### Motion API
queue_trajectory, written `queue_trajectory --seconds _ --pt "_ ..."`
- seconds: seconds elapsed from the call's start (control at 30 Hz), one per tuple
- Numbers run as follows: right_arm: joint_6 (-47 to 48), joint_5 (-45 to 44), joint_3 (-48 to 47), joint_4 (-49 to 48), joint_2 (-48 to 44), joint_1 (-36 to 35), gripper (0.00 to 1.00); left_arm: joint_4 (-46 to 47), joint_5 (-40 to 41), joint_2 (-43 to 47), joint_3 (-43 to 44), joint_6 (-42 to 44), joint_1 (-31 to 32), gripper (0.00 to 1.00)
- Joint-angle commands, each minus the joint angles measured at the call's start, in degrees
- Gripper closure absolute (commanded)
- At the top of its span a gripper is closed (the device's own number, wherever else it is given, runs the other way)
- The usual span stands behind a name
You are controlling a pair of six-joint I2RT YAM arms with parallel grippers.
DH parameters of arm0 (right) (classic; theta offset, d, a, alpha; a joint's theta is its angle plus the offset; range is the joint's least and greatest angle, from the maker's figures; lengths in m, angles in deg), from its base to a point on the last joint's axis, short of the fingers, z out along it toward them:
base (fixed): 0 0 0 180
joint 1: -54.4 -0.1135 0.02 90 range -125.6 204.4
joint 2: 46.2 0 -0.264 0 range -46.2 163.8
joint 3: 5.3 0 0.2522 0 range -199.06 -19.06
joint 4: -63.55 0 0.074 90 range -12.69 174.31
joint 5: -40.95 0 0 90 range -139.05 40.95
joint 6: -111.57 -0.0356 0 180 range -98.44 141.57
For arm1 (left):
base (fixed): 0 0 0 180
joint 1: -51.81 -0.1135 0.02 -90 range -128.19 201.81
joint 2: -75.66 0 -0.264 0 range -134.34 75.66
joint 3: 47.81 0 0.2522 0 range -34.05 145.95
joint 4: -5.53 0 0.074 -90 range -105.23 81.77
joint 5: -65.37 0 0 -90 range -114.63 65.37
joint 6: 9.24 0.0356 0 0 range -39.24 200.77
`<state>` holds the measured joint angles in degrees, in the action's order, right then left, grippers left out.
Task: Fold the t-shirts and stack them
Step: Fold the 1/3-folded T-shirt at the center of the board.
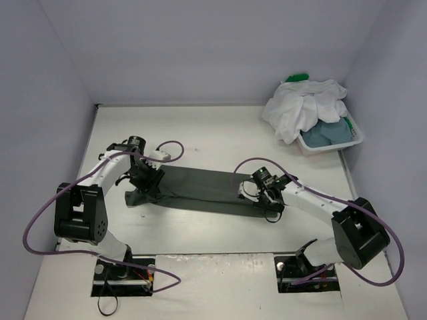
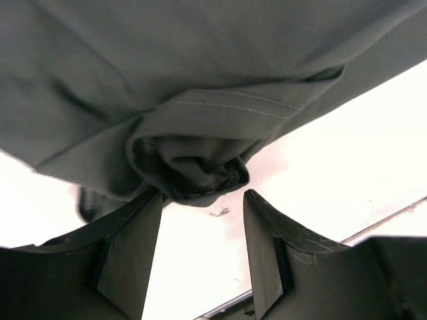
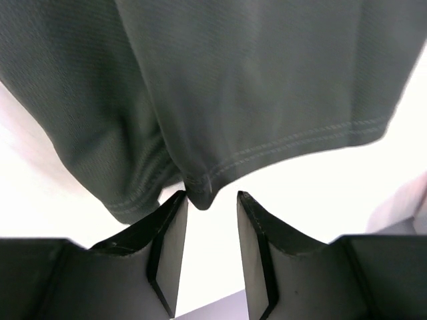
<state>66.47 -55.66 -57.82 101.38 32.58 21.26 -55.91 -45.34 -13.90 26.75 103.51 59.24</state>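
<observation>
The dark grey shirt [image 1: 200,190] lies flat on the table [image 1: 200,130] as a long folded band between the arms, likely so both ends can be worked at once. The left gripper [image 2: 203,195] and right gripper [image 3: 211,195] each stand with jaws apart at one end, the cloth just at the tips (nothing pinched). The other shirts [image 1: 303,110] sit heaped in the basket [image 1: 327,148], far right.

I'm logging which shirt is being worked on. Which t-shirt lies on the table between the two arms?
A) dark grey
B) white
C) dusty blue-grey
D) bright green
A: the dark grey t-shirt lies stretched in a long band on the table, while the white t-shirt, green t-shirt and blue-grey t-shirt are heaped in the basket.
</observation>
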Motion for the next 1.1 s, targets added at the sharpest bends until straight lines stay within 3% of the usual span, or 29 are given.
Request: queue_trajectory --seconds 0.0,0.3,0.53,0.6,0.77,1.07 --pt "-0.25 -2.88 -3.68 1.94 -2.84 -0.25 0.67 -2.59 1.37 3.16 5.21 1.08 -0.48 0.53" --pt "-3.24 2.83 -15.45 0.89 -3.91 0.1 0.62 -1.98 1.37 0.09 8.28 -1.65 -0.48 0.54" --pt "-2.98 3.18 -17.57 -0.08 0.67 0.27 0.6 -2.86 0.67 -0.09 9.52 -2.44 -0.48 0.58" --pt "-3.77 5.02 -17.4 -1.13 2.07 0.27 0.64 -2.51 0.5 0.26 9.34 -3.05 -0.48 0.58" --pt "-5.88 11.53 -14.24 -5.78 7.25 0.19 0.89 0.3 -0.38 1.4 6.98 -4.9 -0.48 0.63" --pt "-6.32 16.1 -13.36 -10.19 14.64 0.01 0.95 3.2 -0.21 -2.9 4.95 -5.43 -0.48 0.71"
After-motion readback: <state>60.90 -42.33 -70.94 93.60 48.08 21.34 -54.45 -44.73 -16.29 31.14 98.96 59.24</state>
